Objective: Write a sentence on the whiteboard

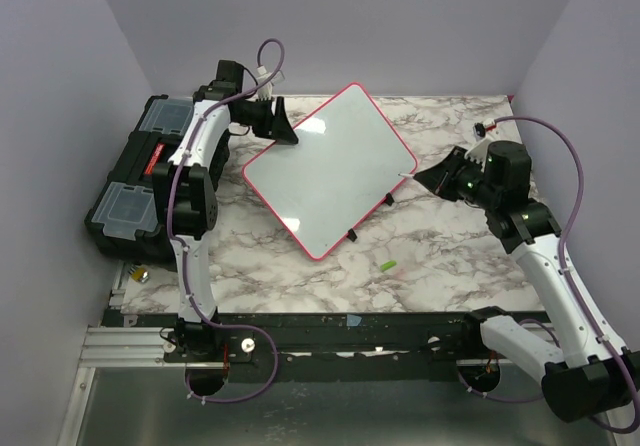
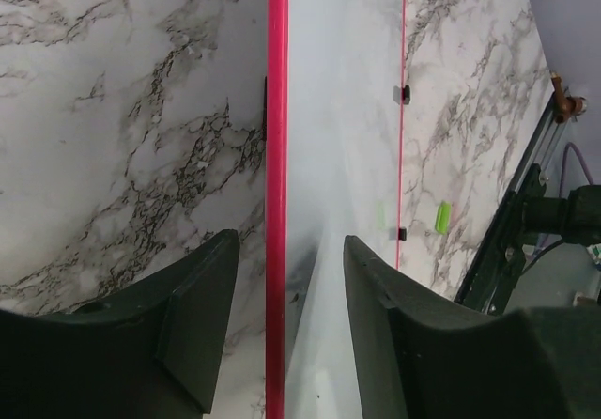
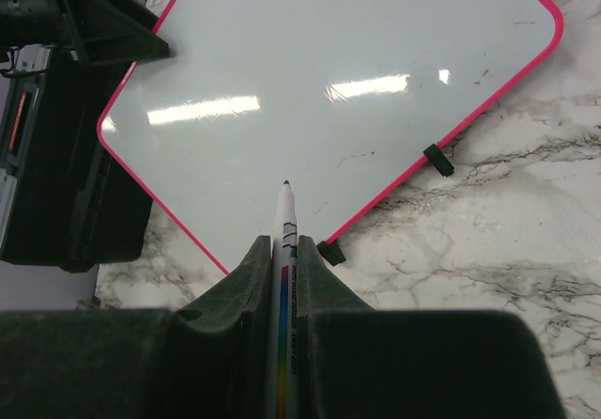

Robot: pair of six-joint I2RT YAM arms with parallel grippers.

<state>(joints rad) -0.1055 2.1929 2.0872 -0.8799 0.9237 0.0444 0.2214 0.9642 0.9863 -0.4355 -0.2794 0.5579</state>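
The whiteboard (image 1: 330, 171) stands tilted on the surface (image 1: 450, 256), turned diagonally, long axis running near-left to far-right. Left gripper (image 1: 286, 134), spread, straddles its far-left rim; right gripper (image 1: 425, 176) pinches a marker (image 3: 285, 240) pointing at it.

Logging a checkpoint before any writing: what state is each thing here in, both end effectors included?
Glossy white whiteboard with red-pink rim: blank, no writing.
White marker pen: uncapped, tip pointing at the board.
Small green cap: off, lying loose.
Black plastic toolbox: lids closed.
Left end effector: open, straddling the board's rim.
Right end effector: shut on the marker pen.
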